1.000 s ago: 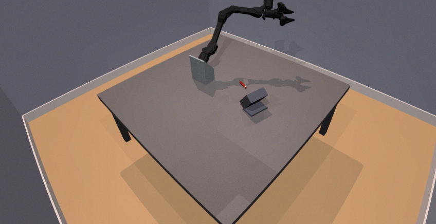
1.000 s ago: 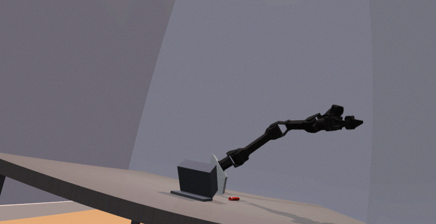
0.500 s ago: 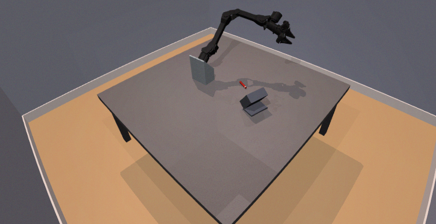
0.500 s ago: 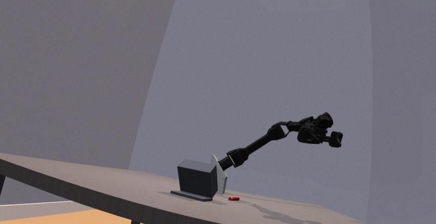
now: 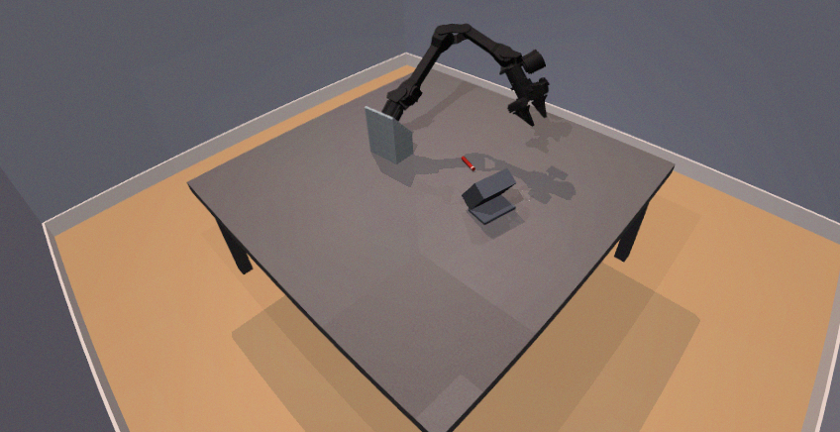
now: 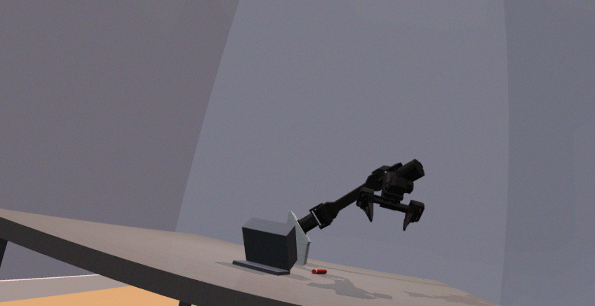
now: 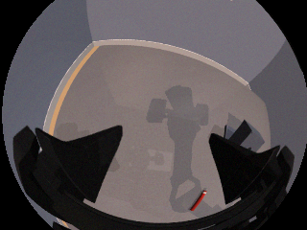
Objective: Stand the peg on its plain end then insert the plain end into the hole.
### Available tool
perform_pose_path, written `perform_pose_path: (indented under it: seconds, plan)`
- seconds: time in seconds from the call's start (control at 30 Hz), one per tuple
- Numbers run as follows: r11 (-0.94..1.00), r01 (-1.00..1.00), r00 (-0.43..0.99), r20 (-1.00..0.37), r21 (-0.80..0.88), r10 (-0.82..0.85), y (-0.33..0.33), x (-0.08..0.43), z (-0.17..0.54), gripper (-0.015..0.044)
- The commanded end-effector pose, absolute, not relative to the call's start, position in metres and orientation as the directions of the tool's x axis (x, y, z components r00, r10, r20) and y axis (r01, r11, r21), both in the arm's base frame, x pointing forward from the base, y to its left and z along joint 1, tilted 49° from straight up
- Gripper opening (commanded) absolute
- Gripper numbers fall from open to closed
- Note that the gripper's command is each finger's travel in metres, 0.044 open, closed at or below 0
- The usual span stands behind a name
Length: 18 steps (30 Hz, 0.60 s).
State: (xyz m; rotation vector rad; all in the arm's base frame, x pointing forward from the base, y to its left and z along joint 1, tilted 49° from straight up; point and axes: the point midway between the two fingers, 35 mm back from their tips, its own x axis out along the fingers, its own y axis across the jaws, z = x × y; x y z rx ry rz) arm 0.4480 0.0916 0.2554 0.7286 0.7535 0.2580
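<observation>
Looks to us like a robotics lab or test room, honestly: we've got a black jointed arm (image 5: 454, 32) (image 6: 348, 197) over a grey tabletop (image 5: 354, 239) (image 6: 137, 248), plain blue-grey walls (image 5: 206, 27) (image 6: 354, 94) (image 7: 158, 19), and an orange-tan floor (image 5: 158, 309) (image 6: 104, 296) with pale skirting around it.

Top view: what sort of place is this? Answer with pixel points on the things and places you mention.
Probably a bare robot test room: one black arm over a grey table (image 5: 354, 221) (image 6: 125, 240), a small red peg (image 5: 468, 162) (image 6: 319, 271) (image 7: 198, 200) lying on it, and plain walls (image 5: 206, 45) (image 6: 354, 94) around.
</observation>
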Motion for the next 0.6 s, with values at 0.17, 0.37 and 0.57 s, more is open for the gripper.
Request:
perform_pose_path:
  seconds: [0.17, 0.37, 0.57]
  plan:
    - [0.726, 0.163, 0.489, -0.694, 0.668, 0.528, 0.072, 0.417, 0.165, 0.0440]
    - [0.695, 0.253, 0.331, -0.735, 0.673, 0.592, 0.061, 0.386, 0.117, 0.0440]
    - [0.636, 0.352, 0.190, -0.718, 0.686, 0.669, 0.055, 0.350, 0.082, 0.0440]
